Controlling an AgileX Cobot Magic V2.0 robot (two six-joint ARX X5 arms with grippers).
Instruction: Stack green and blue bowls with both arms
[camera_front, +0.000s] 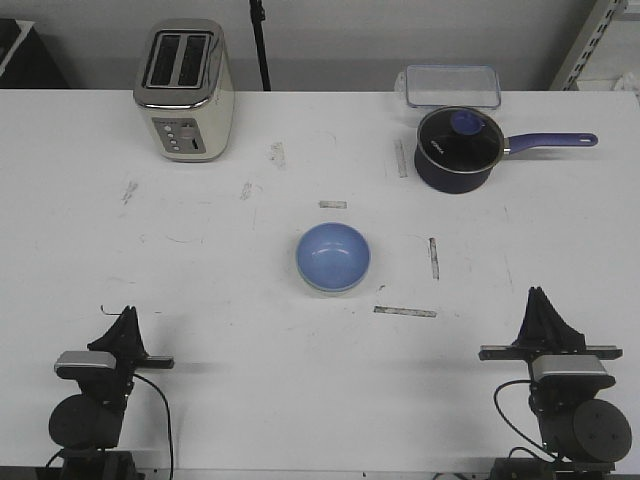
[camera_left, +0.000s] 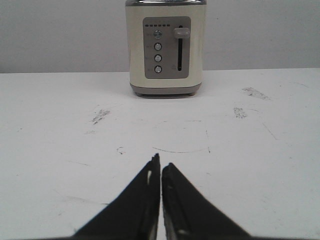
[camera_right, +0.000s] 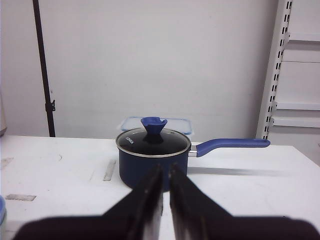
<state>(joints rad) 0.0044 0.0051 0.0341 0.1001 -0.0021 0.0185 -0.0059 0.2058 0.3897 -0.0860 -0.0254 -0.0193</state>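
Observation:
The light blue bowl (camera_front: 333, 255) sits at the middle of the white table, and a thin pale green rim (camera_front: 312, 284) shows under its near-left edge, so it rests inside the green bowl. A sliver of the blue bowl shows at the edge of the right wrist view (camera_right: 1, 210). My left gripper (camera_front: 128, 316) is at the near left, shut and empty, also in the left wrist view (camera_left: 161, 161). My right gripper (camera_front: 540, 300) is at the near right, shut and empty, also in the right wrist view (camera_right: 166, 167). Both are far from the bowls.
A cream toaster (camera_front: 185, 90) stands at the far left. A dark navy saucepan (camera_front: 458, 148) with a glass lid and long handle stands at the far right, with a clear plastic container (camera_front: 452, 85) behind it. Tape strips (camera_front: 405, 311) mark the table.

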